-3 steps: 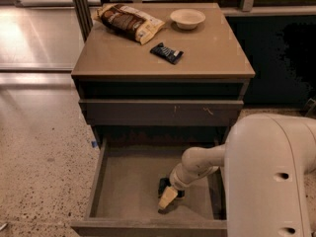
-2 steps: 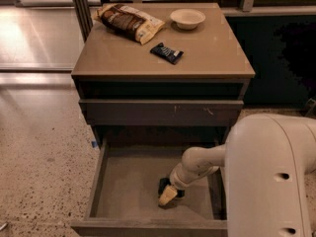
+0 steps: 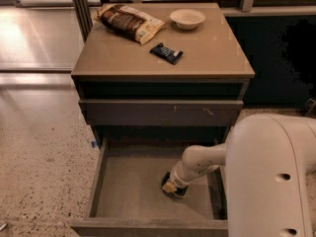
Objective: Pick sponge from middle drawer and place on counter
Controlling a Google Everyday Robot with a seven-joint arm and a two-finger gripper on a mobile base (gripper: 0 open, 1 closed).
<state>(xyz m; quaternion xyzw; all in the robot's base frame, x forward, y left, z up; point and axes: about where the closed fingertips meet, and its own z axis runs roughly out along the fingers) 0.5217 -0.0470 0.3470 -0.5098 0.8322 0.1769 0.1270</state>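
Gripper (image 3: 176, 182): low in middle drawer (image 3: 128, 194); hold cannot be told.
Sponge (image 3: 170, 186): directly beneath, touching.
Counter (image 3: 207, 53): at 12 o'clock, well above.

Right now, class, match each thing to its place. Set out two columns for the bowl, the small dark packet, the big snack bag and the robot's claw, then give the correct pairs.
Things:
1. bowl
2. small dark packet
3. big snack bag
4. claw

Places:
A. down in the open drawer, at the sponge
B. back left corner of the counter
C. back of the counter, right of the bag
D. mid-counter, in front of the bowl and bag

Pairs: 1-C, 2-D, 3-B, 4-A.
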